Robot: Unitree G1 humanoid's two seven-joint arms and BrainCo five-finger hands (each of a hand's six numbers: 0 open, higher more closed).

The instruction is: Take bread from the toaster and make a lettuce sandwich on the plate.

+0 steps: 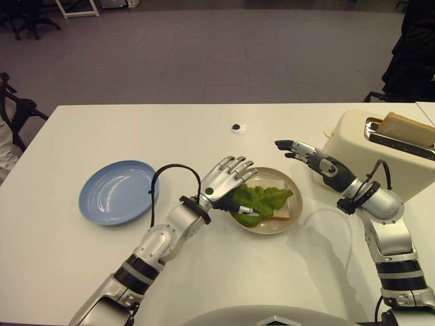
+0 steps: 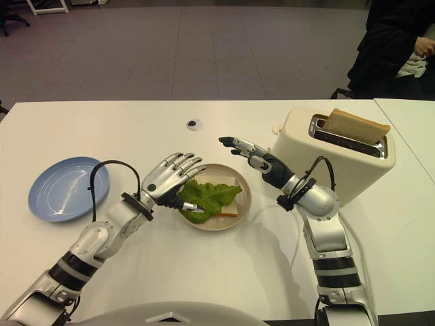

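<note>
Settling lettuce leaf (image 1: 262,200) onto bread slice (image 1: 285,212) in tan plate (image 1: 272,229) beneath spread, empty fingers of left hand (image 1: 224,180); next probably needing open-fingered, empty right hand (image 1: 316,161) grasping toast (image 1: 408,129) in toaster (image 1: 350,146) just right of its fingers.

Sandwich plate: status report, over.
Left hand open, over the lettuce at the left rim of the plate. Right hand open, holding nothing, beside the toaster. Lettuce lies on one bread slice; second slice in toaster slot. Nothing in the way.
</note>
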